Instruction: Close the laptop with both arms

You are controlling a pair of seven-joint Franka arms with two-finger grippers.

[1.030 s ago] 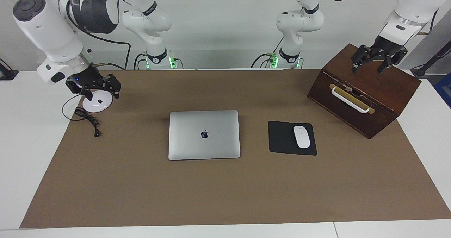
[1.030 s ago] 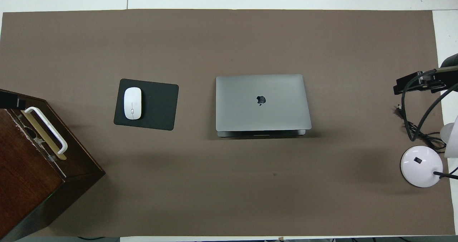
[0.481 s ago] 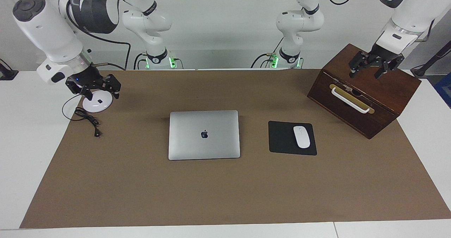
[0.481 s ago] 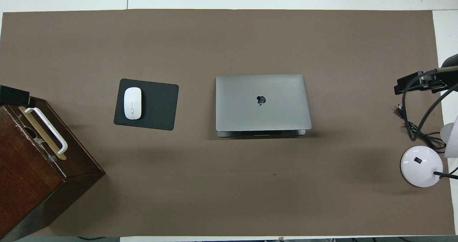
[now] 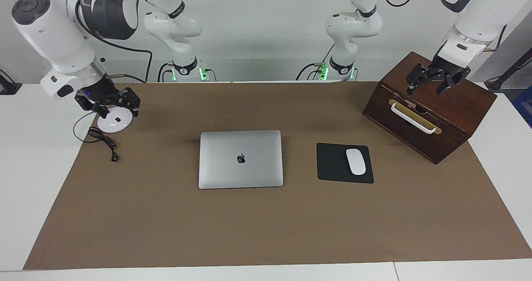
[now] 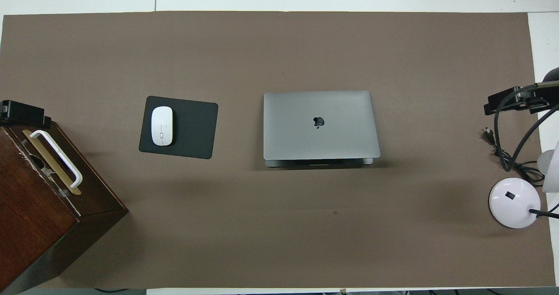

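Note:
The silver-grey laptop (image 5: 241,159) (image 6: 321,125) lies mid-table with its lid, apple logo up, down almost flat over the base. A dark slit and the base's edge show under the lid along the side nearer the robots. My left gripper (image 5: 424,89) (image 6: 24,111) hangs open over the top of the wooden box, holding nothing. My right gripper (image 5: 117,112) (image 6: 515,101) hangs open over the table beside the white lamp base toward the right arm's end of the table, also with nothing in it. Both grippers are well away from the laptop.
A dark wooden box (image 5: 432,110) with a white handle stands at the left arm's end. A white mouse (image 5: 355,161) lies on a black mouse pad (image 5: 332,164) beside the laptop. A round white lamp base (image 5: 113,124) and a black cable (image 5: 104,141) lie at the right arm's end.
My left gripper has drifted over the box toward the table's middle. The right gripper has shifted slightly. The laptop has not moved.

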